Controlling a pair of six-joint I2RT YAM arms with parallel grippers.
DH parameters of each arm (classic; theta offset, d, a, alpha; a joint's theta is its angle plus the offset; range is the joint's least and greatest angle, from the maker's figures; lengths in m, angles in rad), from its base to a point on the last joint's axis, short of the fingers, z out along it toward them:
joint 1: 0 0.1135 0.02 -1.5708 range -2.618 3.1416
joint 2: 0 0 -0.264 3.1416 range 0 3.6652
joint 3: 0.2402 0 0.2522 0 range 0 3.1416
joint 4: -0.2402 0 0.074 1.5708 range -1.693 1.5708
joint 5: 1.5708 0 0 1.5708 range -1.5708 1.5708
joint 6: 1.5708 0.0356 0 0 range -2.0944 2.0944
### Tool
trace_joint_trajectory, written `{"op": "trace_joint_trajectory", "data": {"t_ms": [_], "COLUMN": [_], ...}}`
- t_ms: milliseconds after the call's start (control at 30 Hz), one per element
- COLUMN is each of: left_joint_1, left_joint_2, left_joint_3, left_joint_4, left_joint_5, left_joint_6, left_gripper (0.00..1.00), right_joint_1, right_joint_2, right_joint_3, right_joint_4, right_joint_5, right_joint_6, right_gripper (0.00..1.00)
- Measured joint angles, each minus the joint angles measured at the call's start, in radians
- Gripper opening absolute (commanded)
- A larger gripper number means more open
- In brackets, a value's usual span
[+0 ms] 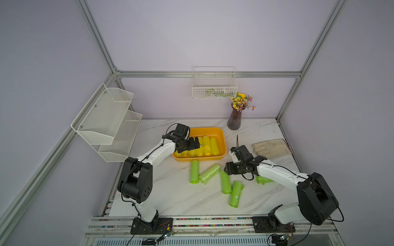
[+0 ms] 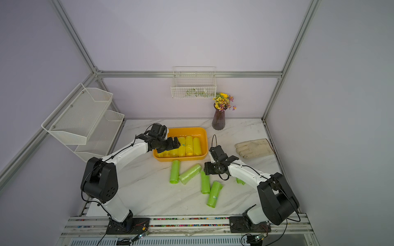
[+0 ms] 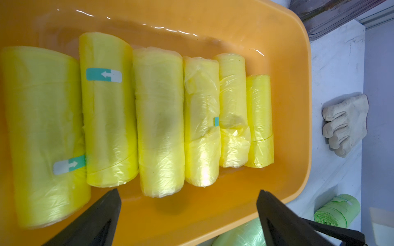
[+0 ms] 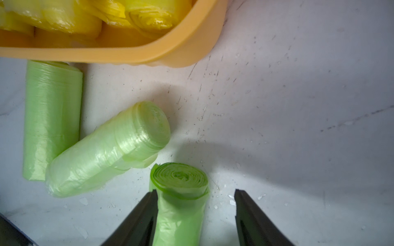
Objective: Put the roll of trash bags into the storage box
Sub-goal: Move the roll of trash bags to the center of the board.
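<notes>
The left wrist view shows the six yellow rolls (image 3: pixel 158 121) lying side by side in the storage box (image 3: pixel 234 32), two of them with teal arrow stickers. The left end effector (image 3: pixel 188 190) hangs over them spread wide, holding nothing. Only the right wrist view shows the right end effector (image 4: pixel 196 191) partly open astride the green roll of trash bags (image 4: pixel 181 191). One finger (image 4: pixel 145 213) touches its side and the other stands clear, so the roll is not clamped.

In both top views that roll (image 1: pixel 225 183) (image 2: pixel 205 184) lies flat on the white marbled worktop (image 1: pixel 170 196). It is outside the box (image 1: pixel 210 128), near its near right corner. Its long axis runs near-to-far, spiral end facing the box. Four more green rolls (image 1: pixel 210 173) lie around it.

Lilac walls and aluminium framing enclose the cell. A cream work glove (image 1: pixel 271 148) lies to the right.
</notes>
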Motion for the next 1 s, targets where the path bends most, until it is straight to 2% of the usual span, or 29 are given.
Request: {"op": "trace_joint_trajectory", "data": {"t_ms": [700, 1000], "left_joint_1": [0.000, 0.000], "left_joint_2": [0.000, 0.000], "left_joint_3": [-0.021, -0.021], "left_joint_4": [0.016, 0.019], "left_joint_5": [0.005, 0.005], "left_joint_6": [-0.004, -0.004], "left_gripper": [1.00, 1.00], "right_joint_1": [0.060, 0.068], "right_joint_2": [0.048, 0.062], "right_joint_3": [0.000, -0.002], "right_joint_4": [0.002, 0.019], "right_joint_5": [-0.007, -0.014], "right_joint_6": [0.023, 0.045], "right_gripper": [0.63, 0.48]}}
